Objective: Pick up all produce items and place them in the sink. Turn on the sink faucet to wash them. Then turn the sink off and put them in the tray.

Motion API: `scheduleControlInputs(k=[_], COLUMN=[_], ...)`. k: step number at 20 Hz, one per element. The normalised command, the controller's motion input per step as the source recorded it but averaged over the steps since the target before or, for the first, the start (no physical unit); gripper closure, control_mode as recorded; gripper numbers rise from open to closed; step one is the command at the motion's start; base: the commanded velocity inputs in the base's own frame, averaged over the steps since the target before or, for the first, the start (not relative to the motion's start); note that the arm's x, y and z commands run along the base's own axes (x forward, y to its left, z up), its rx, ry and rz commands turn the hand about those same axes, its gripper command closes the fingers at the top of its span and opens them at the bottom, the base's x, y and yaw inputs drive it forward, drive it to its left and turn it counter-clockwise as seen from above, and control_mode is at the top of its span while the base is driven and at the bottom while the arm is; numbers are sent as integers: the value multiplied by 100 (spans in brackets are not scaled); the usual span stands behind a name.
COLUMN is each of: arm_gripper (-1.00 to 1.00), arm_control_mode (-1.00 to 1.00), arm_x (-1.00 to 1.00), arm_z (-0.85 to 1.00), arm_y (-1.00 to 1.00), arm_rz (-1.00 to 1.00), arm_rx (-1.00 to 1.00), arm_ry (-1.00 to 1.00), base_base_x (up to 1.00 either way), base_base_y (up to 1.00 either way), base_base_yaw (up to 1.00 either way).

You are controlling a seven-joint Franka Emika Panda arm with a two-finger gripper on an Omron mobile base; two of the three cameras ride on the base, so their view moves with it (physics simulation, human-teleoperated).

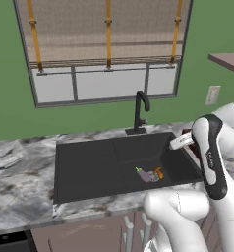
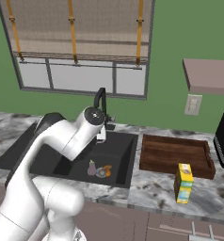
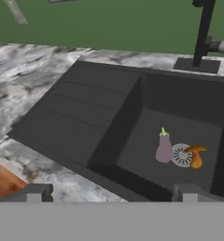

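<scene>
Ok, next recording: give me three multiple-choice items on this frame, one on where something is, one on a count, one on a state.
1. Where do the two produce items lie?
A. In the tray
B. On the floor of the sink, either side of the drain
C. On the counter beside the carton

2. How many things lie in the tray?
A. None
B. One
C. Two

3. How does the claw stand?
A. Shut on the purple piece
B. Shut on the faucet handle
C. Open, holding nothing

Answers:
1 B: the purple piece and the orange piece flank the drain in the sink.
2 A: the tray shows bare wood in the right base view, with the yellow carton on the counter in front of it.
3 C: the claw has its tips spread wide with nothing between, above the sink and away from the faucet.
</scene>
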Motion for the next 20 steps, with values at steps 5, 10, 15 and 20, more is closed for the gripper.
scheduleControlInputs(k=[5,10,15,20], arm_gripper=[-100,-100,-100,-100], arm_control_mode=[-100,-100,-100,-100], arm_x=[2,2,9,19], arm_z=[-14,-27,-30,-34], arm_y=[39,14,1,3], arm_rz=[-11,-3,0,-1], arm_rx=[-10,-11,-12,-12], arm_ry=[19,8,0,2], base_base_x=[0,0,0,0], base_base_y=[0,0,0,0], base_base_yaw=[0,0,0,0])
